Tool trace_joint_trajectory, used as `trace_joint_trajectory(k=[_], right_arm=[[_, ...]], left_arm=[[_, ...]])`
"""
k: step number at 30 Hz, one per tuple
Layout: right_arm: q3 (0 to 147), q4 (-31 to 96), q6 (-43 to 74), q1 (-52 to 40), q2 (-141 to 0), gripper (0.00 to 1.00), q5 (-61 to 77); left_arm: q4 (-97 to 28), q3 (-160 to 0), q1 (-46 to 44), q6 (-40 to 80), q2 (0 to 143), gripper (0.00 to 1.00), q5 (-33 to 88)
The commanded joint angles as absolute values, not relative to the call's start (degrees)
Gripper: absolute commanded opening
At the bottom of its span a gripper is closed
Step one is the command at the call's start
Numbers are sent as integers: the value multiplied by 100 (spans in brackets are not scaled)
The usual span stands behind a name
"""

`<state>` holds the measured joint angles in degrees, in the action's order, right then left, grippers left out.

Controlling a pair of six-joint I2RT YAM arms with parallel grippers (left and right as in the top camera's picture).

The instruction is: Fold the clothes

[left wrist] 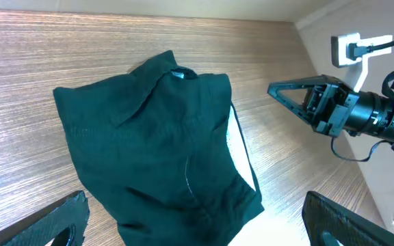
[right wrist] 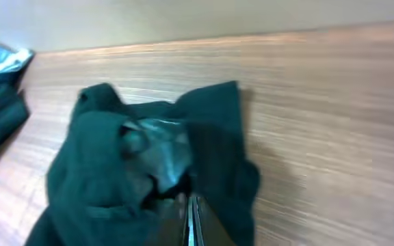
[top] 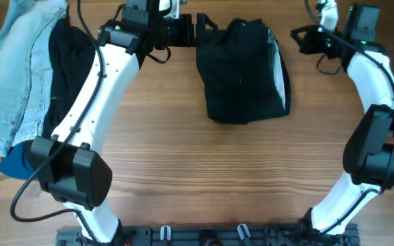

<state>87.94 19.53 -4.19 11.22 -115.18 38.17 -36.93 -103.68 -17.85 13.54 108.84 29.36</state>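
The black shorts (top: 243, 72) lay roughly folded at the table's (top: 183, 157) far edge, the left gripper (top: 205, 31) spread wide and the right gripper (top: 296, 34) pinched shut on nothing, while the jeans (top: 12, 68) at the left edge seemingly awaited folding.

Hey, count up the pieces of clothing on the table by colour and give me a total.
Black: 2, the shorts and a black garment at the left
Light blue: 1, the denim
Dark blue: 1, a blue cloth, mostly hidden under the left arm
Total: 4
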Motion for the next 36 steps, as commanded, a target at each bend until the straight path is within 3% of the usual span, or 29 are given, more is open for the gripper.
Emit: trace_joint_trajectory(k=[1, 3, 4, 6, 8, 11, 15, 21, 22, 24, 25, 26, 36], right_arm=[[8888, 2008, -499, 1028, -11695, 4, 3754], [8888, 2104, -871, 969, -11716, 6, 4296], [8888, 2110, -987, 930, -11716, 17, 4506], [8888, 2078, -1046, 845, -11716, 51, 4600], [8888, 2043, -1052, 751, -11725, 67, 4591], [8888, 1938, -1050, 622, -11824, 70, 4515], [8888, 1745, -1033, 449, -12079, 67, 4488], [8888, 1653, -1055, 75, -12420, 52, 4504], [8888, 1629, -1052, 25, -12431, 47, 4499], [8888, 1584, -1044, -34, -12436, 27, 4464], [8895, 1564, -1033, -36, -12420, 12, 4464], [8906, 1564, -982, -25, -12396, 4, 4462], [9644, 2624, -729, 711, -12084, 4, 4383]], left_arm=[[-3677, -10348, -1789, 1194, 10965, 100, 2877], [-3677, -10346, -1789, 1194, 10965, 100, 2877], [-3677, -10346, -1789, 1194, 10965, 100, 2877], [-3677, -10346, -1789, 1194, 10965, 100, 2877], [-3693, -10346, -1789, 1194, 10965, 100, 2877], [-3697, -10344, -1789, 1194, 10965, 100, 2877], [-3697, -10342, -1789, 1194, 10965, 100, 2880], [-3693, -10342, -1789, 1194, 10965, 100, 2877], [-3695, -10342, -1789, 1194, 10965, 100, 2862], [-3695, -10342, -1789, 1194, 10965, 100, 2816], [-3695, -10342, -1789, 1194, 10965, 100, 2814], [-3695, -10342, -1789, 1197, 10965, 100, 2814], [-3699, -10342, -1789, 1197, 10965, 100, 2816]])
